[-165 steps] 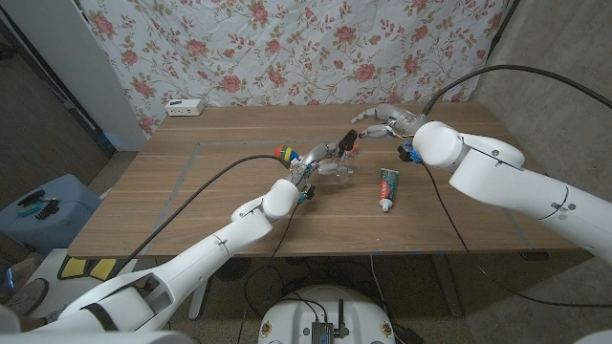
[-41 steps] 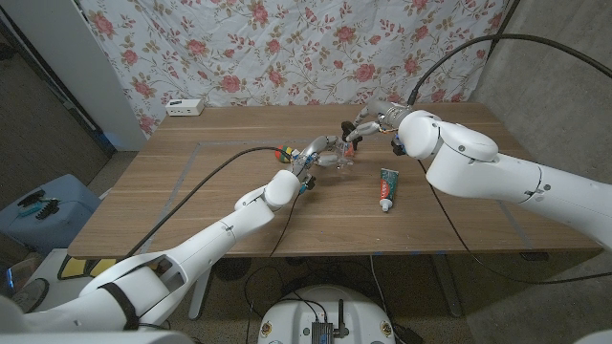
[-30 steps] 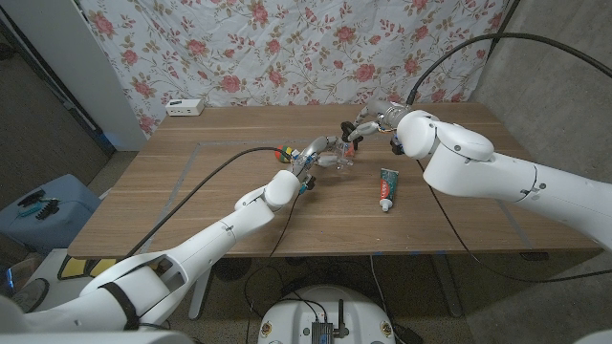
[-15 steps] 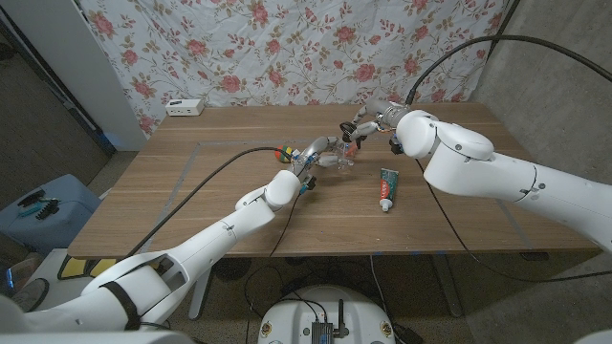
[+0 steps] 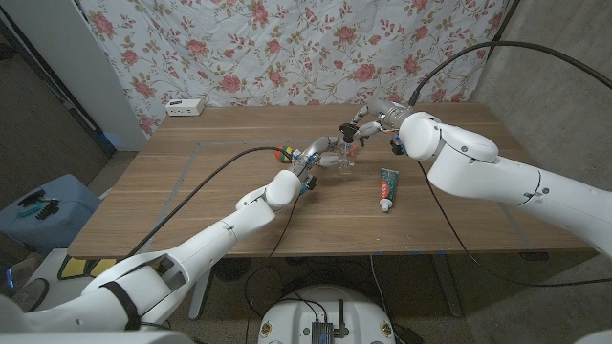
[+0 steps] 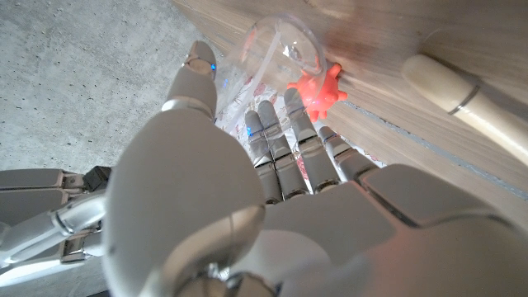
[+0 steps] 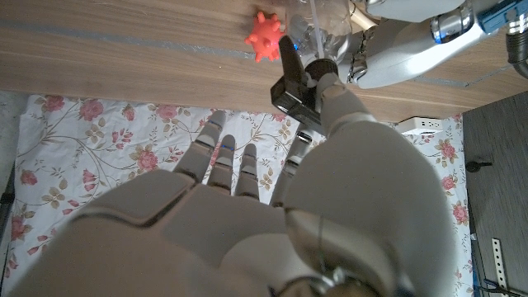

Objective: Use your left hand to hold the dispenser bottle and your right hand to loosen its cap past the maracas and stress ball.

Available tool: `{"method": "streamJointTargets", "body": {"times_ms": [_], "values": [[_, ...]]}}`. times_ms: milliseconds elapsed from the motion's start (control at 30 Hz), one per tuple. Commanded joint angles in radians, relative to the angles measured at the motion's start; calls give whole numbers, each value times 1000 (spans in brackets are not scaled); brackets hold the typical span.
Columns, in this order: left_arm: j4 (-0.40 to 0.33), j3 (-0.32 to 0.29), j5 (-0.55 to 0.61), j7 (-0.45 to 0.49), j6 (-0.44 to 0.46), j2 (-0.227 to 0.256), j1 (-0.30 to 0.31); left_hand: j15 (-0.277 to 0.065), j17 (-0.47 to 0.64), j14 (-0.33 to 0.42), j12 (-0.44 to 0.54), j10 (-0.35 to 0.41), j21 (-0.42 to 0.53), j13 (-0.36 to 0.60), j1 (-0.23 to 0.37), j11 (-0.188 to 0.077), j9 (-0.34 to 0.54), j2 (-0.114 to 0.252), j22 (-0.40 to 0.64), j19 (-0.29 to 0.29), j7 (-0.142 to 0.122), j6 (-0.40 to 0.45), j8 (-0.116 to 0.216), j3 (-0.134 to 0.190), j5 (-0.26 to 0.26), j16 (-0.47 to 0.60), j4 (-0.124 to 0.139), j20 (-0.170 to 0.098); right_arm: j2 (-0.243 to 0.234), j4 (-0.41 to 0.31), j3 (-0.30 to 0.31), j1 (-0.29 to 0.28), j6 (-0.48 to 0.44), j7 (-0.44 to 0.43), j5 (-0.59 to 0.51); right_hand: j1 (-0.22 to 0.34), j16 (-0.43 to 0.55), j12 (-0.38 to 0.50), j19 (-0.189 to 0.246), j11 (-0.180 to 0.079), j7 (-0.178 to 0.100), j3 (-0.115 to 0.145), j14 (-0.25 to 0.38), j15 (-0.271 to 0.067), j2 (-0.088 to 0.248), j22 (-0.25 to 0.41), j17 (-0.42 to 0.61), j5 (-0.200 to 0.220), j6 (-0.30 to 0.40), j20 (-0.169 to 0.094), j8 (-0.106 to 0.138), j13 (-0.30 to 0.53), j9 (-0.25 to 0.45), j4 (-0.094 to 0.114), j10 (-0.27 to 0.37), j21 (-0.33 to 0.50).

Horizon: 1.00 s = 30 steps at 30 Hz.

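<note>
The clear dispenser bottle [image 5: 340, 158] stands past the middle of the table, and my left hand [image 5: 320, 153] grips its body from the near-left side. Through the left wrist camera my left hand's fingers [image 6: 285, 153] wrap the bottle [image 6: 280, 45]. My right hand [image 5: 371, 118] reaches in from the far right and pinches the black pump cap [image 5: 347, 130] on top. Seen from the right wrist, that hand [image 7: 247, 223] has a fingertip against the cap [image 7: 290, 81]. A red spiky stress ball [image 5: 357, 147] lies just right of the bottle. The maracas' coloured head [image 5: 282, 151] lies to the left.
A toothpaste tube [image 5: 387, 186] lies right of the bottle, nearer the front. A white power strip [image 5: 185, 107] sits at the table's far left edge. The maracas' wooden handle [image 6: 450, 82] lies close to my left hand. A flowered cloth hangs behind the table.
Since 5.5 s ago my right hand has come left onto the pump cap and the bottle is held more upright. Over the last second both hands have barely moved.
</note>
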Motion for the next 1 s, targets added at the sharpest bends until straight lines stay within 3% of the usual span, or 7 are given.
{"method": "streamJointTargets", "body": {"times_ms": [33, 233, 567, 1000], "values": [[-6, 2, 2, -2, 3, 0, 1, -107, 4, 46, 9, 66, 2, 160, -104, -57, 3, 117, 2, 7, -29, 67, 9, 129, 5, 9, 118, -51, -1, 8, 56, -50, 42, -15, 22, 27, 10, 7, 7, -12, -9, 16, 3, -9, 3, 3, 2, -4, 26, -4, 9, 3, 2, -1, 11, 2], [-8, 1, 0, -3, 3, 2, 3, -106, 3, 49, 9, 66, 2, 160, -105, -55, 3, 116, 2, 7, -31, 66, 9, 130, 5, 9, 118, -51, -4, 12, 84, -65, 69, -7, 46, 73, 8, 2, 3, -26, -23, 34, -1, -20, 8, 2, 2, -4, 31, -8, 9, 3, -2, -5, 9, 0], [-14, -2, 1, 0, 1, 5, 8, -107, 4, 48, 8, 67, 3, 158, -106, -60, 3, 116, 2, 7, -30, 68, 9, 131, 4, 9, 118, -50, 0, 19, 139, -105, 126, -25, 82, 120, 6, -1, -8, -46, -24, 50, -7, -25, 16, 3, 2, -5, 42, -13, 11, 2, -6, -5, 6, -4], [-33, -6, 0, 5, 11, 12, 23, -107, 5, 49, 9, 68, 2, 159, -107, -55, 3, 117, 2, 7, -31, 67, 9, 132, 4, 10, 118, -48, 2, 24, 155, -119, 151, -25, 87, 158, 10, 3, -16, -73, -24, 58, 0, -34, 27, 2, 3, -5, 96, -20, 28, 1, -9, 2, 24, -4]]}}
